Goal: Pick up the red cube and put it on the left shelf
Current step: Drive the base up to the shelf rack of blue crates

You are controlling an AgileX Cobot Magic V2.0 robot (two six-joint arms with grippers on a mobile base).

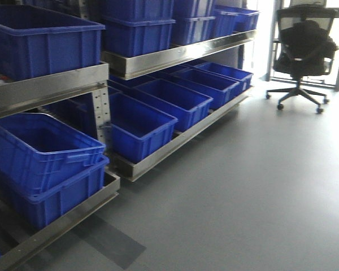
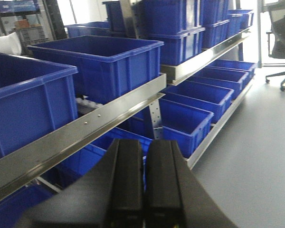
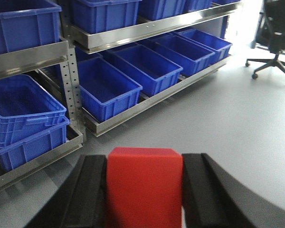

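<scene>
In the front view, the left shelf stands on the left side and runs far back. Shiny steel rails go across its front. Deep blue crates sit on it in rows, some up high and some down low. At the near low end, one crate sits inside another. A black chair on wheels stands far back on the right. The grey floor fills the rest of the view.

In the left wrist view, the left gripper is at the bottom. Its two black fingers are pressed side by side, closed tight, and nothing is between them. The shelf is near, just ahead of it. One steel rail runs slanting across the view. Small white rollers peek out behind that rail, and a big blue crate sits above them.

In the right wrist view, the right gripper is at the bottom. Its black fingers squeeze the red cube from both sides. The cube fills the gap and touches both fingers. It is held up over the grey floor. The shelf is ahead and to the left, well apart from the cube. The cube is not on the shelf yet
</scene>
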